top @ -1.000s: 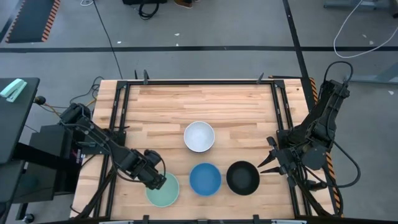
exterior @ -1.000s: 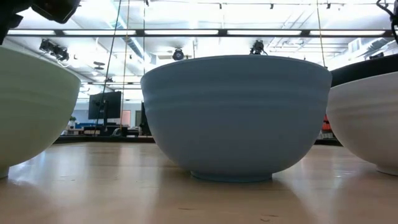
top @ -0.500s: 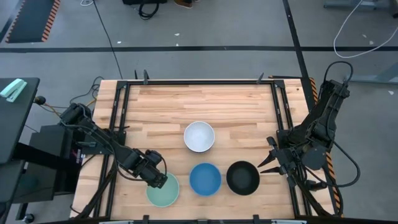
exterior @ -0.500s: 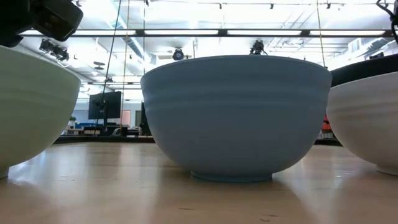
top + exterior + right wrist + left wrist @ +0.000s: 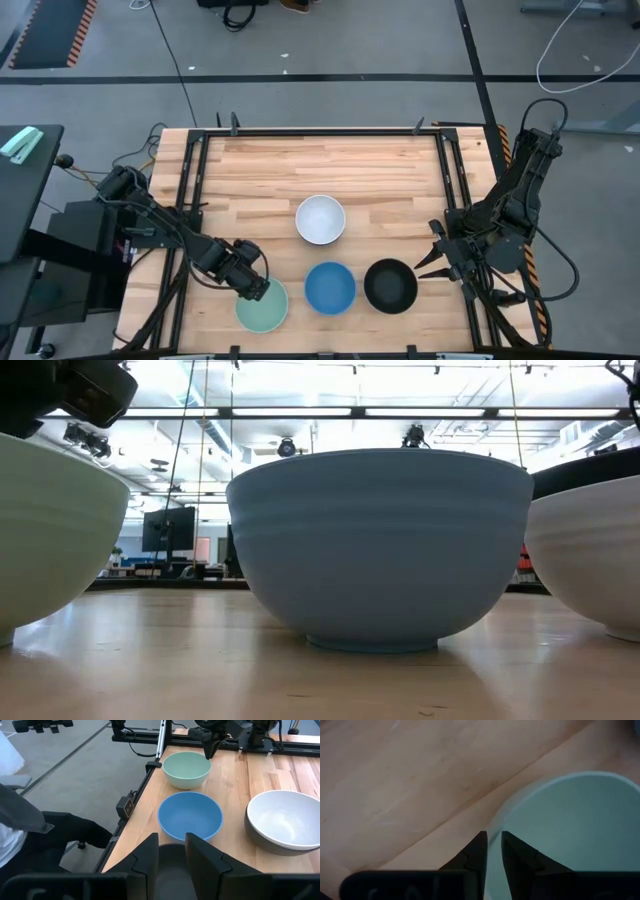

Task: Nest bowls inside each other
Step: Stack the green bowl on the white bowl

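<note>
While six bowls stand on the desk (image 5: 380, 170), none holds anything that shows but another bowl: one white bowl (image 5: 320, 219) inside a dark grey one, one blue bowl (image 5: 329, 287), one black bowl (image 5: 390, 285) inside a pale one and one pale mint green bowl (image 5: 263, 306). No writing or label can be read on any of them.

The left claw (image 5: 256, 290) hangs over the mint green bowl's rim, its two fingers (image 5: 476, 854) set a narrow gap apart, one on each side of the rim; whether they touch it cannot be told. The blue bowl sits just beyond that bowl from this claw, the black one farther along the same row, and the white one apart toward the desk's middle.

The right claw (image 5: 432, 258) waits just beside the black bowl, at its outer side, fingers (image 5: 145, 852) parted and gripping nothing.
</note>
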